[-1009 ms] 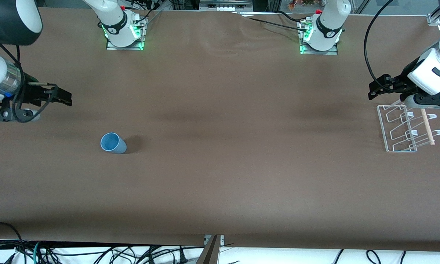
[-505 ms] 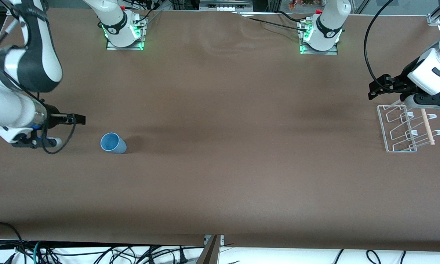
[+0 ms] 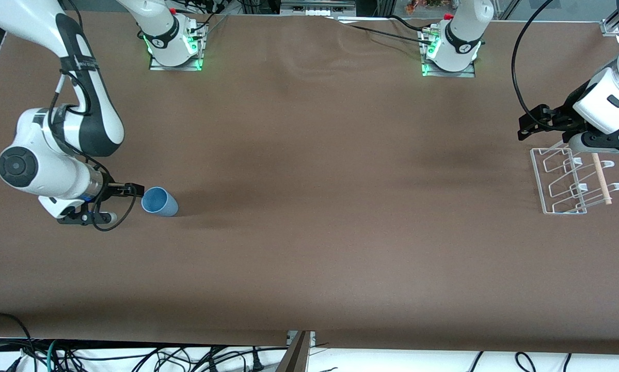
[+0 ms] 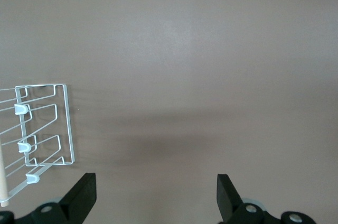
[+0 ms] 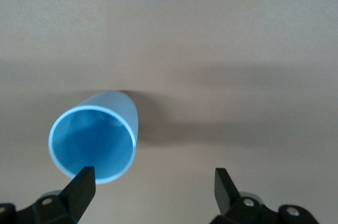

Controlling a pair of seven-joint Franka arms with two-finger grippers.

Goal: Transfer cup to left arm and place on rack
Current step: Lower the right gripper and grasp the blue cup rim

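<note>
Low at the table's nine o'clock, the right gripper (image 3: 136, 189) gapes beside the cup (image 3: 159, 201) for pickup; the left gripper (image 3: 534, 123), released, waits over the rack (image 3: 567, 181) for handover.

1. Table (image 3: 309, 232): broad surface under a plain brown covering, faintly wrinkled near the edge farthest from the front camera.
2. Base plates: two metal mounts, lit green, one toward the right arm's end (image 3: 175, 63) and one toward the left arm's end (image 3: 447, 70).
3. Cables (image 3: 133, 356): tangled black and teal leads on the white floor below the table's nearest edge.
4. Black cable (image 3: 518, 62): loops above the table at the left arm's end.
</note>
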